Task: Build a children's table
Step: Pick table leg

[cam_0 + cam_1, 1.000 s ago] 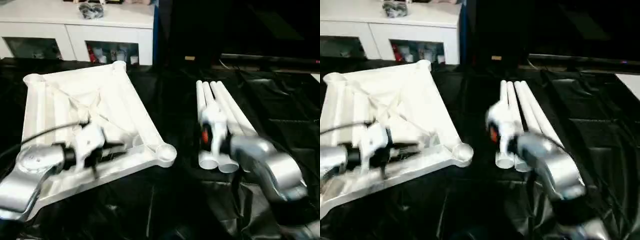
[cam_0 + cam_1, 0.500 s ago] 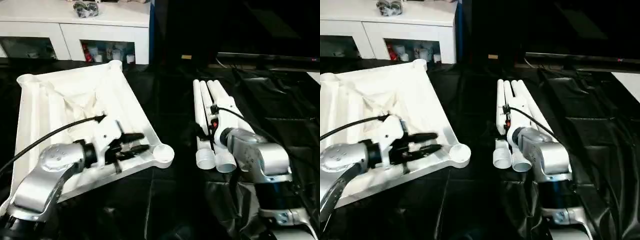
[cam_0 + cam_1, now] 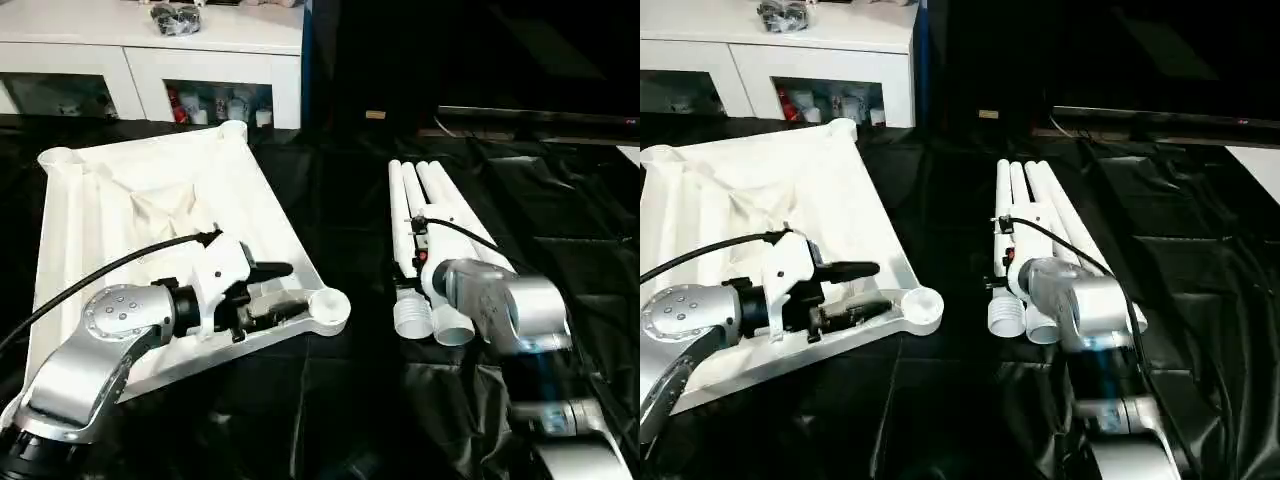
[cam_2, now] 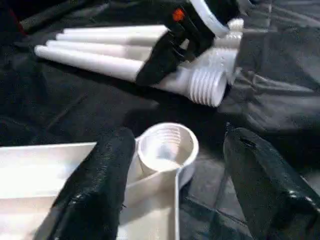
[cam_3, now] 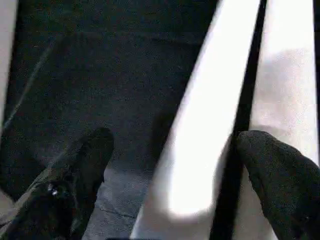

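A: Where's everything?
B: Upturned table top (image 3: 150, 200) on my left, legs (image 3: 430, 215) bundled on the right. Left gripper (image 4: 170, 185) spread around the near corner socket (image 4: 167, 145), right gripper (image 5: 170, 170) spread astride one leg.
A: Handling?
B: Looks light, stiff, slick; I'd grip mid-tube. Open black cloth (image 3: 340, 400) between them

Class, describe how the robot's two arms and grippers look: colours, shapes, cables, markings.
Both forearms are rounded, shiny silver shells. The left gripper has a white housing, two black fingers and a black cable looping back over its arm. The right gripper is white too, with a small orange-red mark and a black cable.
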Motion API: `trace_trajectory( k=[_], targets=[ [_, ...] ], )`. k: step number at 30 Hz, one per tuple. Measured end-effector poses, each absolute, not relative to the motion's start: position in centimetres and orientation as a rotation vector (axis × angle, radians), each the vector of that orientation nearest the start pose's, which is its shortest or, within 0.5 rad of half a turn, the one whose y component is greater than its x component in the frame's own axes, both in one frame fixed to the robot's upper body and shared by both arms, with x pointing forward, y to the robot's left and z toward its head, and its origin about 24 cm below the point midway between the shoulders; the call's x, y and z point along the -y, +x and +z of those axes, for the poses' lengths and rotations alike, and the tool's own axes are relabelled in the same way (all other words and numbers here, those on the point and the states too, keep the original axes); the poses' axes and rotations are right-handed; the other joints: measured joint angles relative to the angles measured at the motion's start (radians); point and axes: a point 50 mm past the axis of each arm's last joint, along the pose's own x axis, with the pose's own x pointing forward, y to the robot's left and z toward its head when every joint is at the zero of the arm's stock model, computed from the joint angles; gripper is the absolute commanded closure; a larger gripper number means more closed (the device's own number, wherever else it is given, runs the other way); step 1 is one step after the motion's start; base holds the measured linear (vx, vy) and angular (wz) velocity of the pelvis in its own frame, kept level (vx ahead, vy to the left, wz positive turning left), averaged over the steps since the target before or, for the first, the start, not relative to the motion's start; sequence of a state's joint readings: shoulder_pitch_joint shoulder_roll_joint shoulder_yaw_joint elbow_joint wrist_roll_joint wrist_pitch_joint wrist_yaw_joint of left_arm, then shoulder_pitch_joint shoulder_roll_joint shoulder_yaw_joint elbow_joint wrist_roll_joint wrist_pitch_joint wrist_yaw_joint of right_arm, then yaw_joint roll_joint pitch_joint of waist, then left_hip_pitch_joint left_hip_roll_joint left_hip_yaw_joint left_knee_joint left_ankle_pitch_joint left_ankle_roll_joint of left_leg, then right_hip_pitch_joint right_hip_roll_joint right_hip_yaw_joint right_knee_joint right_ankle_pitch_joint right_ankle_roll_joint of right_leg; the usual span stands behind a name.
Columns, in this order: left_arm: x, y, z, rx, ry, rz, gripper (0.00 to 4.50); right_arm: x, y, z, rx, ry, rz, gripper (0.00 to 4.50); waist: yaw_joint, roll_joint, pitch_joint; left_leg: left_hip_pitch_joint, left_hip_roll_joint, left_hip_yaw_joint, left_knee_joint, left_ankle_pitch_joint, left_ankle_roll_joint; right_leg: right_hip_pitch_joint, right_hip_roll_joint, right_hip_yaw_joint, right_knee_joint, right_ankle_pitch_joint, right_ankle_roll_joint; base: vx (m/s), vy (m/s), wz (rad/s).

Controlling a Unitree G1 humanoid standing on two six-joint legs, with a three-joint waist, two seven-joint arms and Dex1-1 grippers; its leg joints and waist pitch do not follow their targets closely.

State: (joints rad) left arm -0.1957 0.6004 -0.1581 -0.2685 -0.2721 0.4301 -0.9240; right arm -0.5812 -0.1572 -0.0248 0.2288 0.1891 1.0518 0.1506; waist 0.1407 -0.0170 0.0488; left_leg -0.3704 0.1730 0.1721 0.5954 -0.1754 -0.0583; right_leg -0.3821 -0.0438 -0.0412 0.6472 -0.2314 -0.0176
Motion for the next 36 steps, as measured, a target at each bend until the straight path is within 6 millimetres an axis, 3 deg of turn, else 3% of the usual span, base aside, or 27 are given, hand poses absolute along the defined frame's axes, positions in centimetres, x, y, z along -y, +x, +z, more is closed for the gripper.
trace_trajectory(
  k=[6, 10, 16, 17, 27, 28, 36],
  targets=[
    [-15.9, 24.9, 10.7, -0.238, 0.342, -1.123, 0.63, 13.3, 33.3, 6.3, -0.804, 0.056, 0.273, 0.0, 0.0, -0.003, 0.001, 0.0, 0.0, 0.0, -0.001, 0.0, -0.001, 0.0, 0.0, 0.0, 0.0, 0.0, 0.0, 0.0, 0.0, 0.0],
    [-16.0, 24.9, 10.7, -0.245, 0.348, -1.126, 0.27, 12.9, 33.4, 5.9, -0.849, 0.074, 0.29, 0.5, 0.0, -0.007, 0.001, 0.0, 0.0, 0.0, -0.001, 0.0, -0.001, 0.0, 0.0, 0.0, 0.0, 0.0, 0.0, 0.0, 0.0, 0.0],
    [-16.1, 25.1, 11.0, -0.26, 0.365, -1.142, 0.26, 12.8, 33.8, 5.8, -0.879, 0.089, 0.296, 0.87, 0.0, -0.011, 0.001, 0.0, 0.0, 0.0, -0.001, 0.001, -0.001, 0.0, 0.0, 0.0, 0.0, 0.0, 0.0, 0.0, 0.0, 0.0],
    [-16.2, 25.0, 10.9, -0.27, 0.366, -1.143, 0.26, 12.8, 33.8, 5.8, -0.884, 0.093, 0.296, 1.18, 0.0, -0.011, 0.001, 0.0, 0.0, 0.0, -0.001, 0.001, -0.001, 0.0, 0.0, 0.0, 0.0, 0.0, 0.0, 0.0, 0.0, 0.0],
    [-16.3, 25.5, 11.0, -0.288, 0.385, -1.154, 0.26, 13.0, 34.1, 5.5, -0.92, 0.142, 0.301, 1.81, 0.0, -0.011, 0.001, 0.0, 0.0, 0.0, -0.001, 0.001, -0.001, 0.0, 0.0, 0.0, 0.0, 0.0, 0.0, 0.0, 0.0, 0.0],
    [-16.3, 25.5, 11.0, -0.29, 0.385, -1.155, 0.26, 13.0, 34.1, 5.4, -0.925, 0.157, 0.301, 2.08, 0.0, -0.011, 0.001, 0.0, 0.0, 0.0, -0.001, 0.001, -0.001, 0.0, 0.0, 0.0, 0.0, 0.0, 0.0, 0.0, 0.0, 0.0],
    [-15.8, 26.7, 11.0, -0.276, 0.389, -1.118, 0.26, 13.6, 34.2, 5.3, -0.921, 0.242, 0.291, 2.56, 0.0, -0.009, 0.001, 0.0, 0.0, 0.0, -0.002, 0.001, -0.002, 0.0, 0.0, 0.0, 0.0, 0.0, 0.0, 0.0, 0.0, 0.0]
  ],
)
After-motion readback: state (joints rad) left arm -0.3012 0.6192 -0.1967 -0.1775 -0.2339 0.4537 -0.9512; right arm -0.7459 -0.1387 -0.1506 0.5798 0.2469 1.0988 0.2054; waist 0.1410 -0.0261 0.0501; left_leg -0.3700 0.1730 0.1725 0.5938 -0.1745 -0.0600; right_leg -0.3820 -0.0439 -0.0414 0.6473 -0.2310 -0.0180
